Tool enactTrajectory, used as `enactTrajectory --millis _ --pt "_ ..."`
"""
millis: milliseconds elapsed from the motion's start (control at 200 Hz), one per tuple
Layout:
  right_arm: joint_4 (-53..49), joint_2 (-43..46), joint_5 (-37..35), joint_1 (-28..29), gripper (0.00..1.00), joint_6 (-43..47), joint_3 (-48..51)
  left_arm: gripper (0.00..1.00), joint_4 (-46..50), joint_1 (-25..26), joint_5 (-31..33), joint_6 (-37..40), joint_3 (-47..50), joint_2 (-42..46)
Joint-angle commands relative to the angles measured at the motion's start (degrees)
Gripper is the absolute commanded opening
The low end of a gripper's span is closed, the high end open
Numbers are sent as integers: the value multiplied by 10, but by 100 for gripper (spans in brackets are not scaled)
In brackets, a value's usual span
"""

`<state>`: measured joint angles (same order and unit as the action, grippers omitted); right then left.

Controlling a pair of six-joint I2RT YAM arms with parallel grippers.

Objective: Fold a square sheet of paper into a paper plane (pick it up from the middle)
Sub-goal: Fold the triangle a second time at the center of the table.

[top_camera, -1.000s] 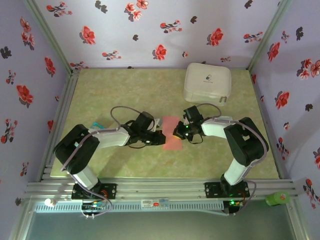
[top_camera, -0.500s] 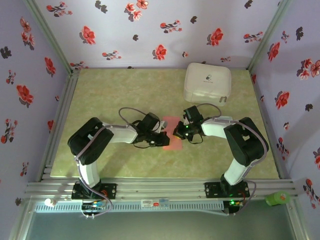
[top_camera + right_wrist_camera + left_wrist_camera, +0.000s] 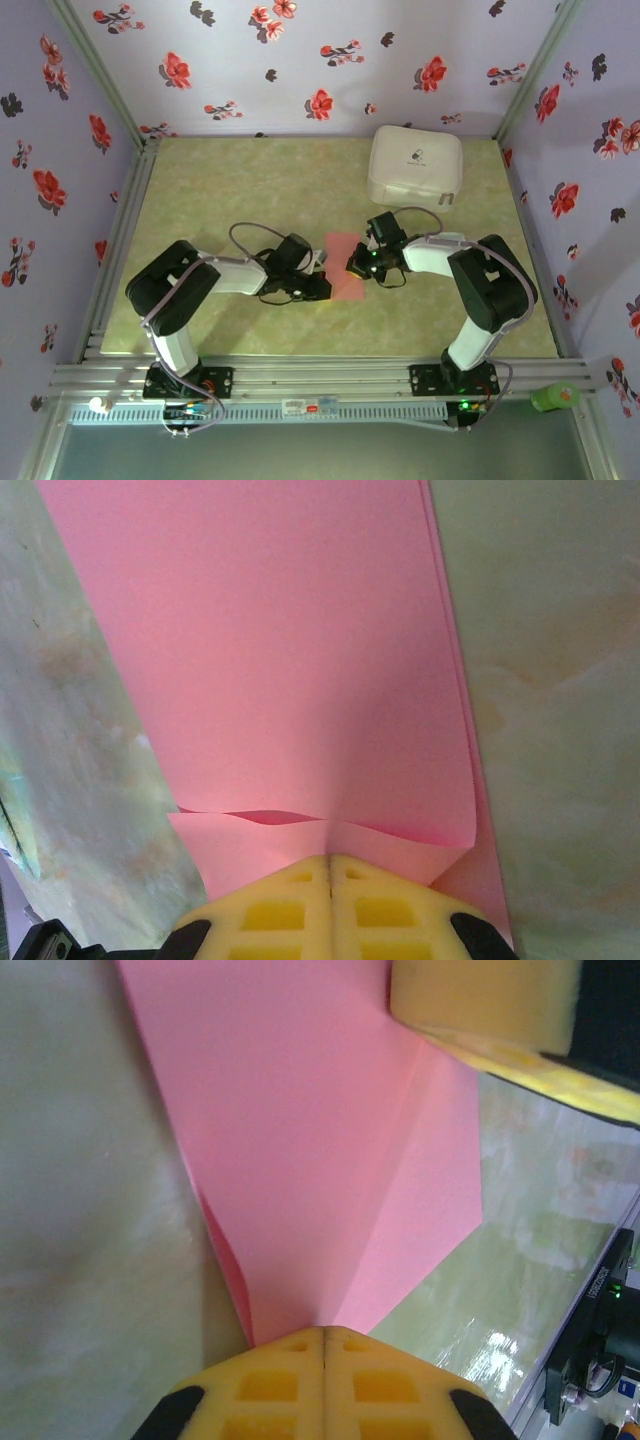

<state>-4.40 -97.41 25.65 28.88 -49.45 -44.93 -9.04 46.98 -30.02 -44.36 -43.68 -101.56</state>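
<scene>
On the bench [image 3: 230, 190], the left hand [image 3: 318, 288], pinching the part-folded square sheet of paper [image 3: 342, 262], has slid toward 7 o'clock while the right hand [image 3: 356, 266] stays pinched on its 3 o'clock edge, probably sharpening a crease.

The paper [image 3: 330, 1160] is thin, smooth and matt salmon-pink, with one sharp crease and soft layered edges. Under it the desk [image 3: 230, 190] is a smooth, green marbled sheet, with a wet-looking gloss right of the paper in the left wrist view. The left claw [image 3: 325, 1332] at the paper's tip is matt yellow moulded plastic with square recesses. The right claw [image 3: 330, 860] looks the same, and its pad [image 3: 490, 1000] has a fine foamy grain. Behind the paper, the case [image 3: 416, 165] is smooth white plastic with a satin sheen. In front of the paper, the rails [image 3: 320, 378] are bare brushed metal.
</scene>
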Motion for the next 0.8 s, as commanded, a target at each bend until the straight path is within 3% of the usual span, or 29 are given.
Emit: enactTrajectory --millis 0,455,795 --pt "-57 -5 -55 -3 0 7 19 2 61 5 9 19 20 11" --pt "-57 -3 -54 -2 0 6 18 0 46 -2 24 13 1 93" --pt "-54 -5 -49 -2 0 5 13 0 32 -6 2 4 -93 -2"
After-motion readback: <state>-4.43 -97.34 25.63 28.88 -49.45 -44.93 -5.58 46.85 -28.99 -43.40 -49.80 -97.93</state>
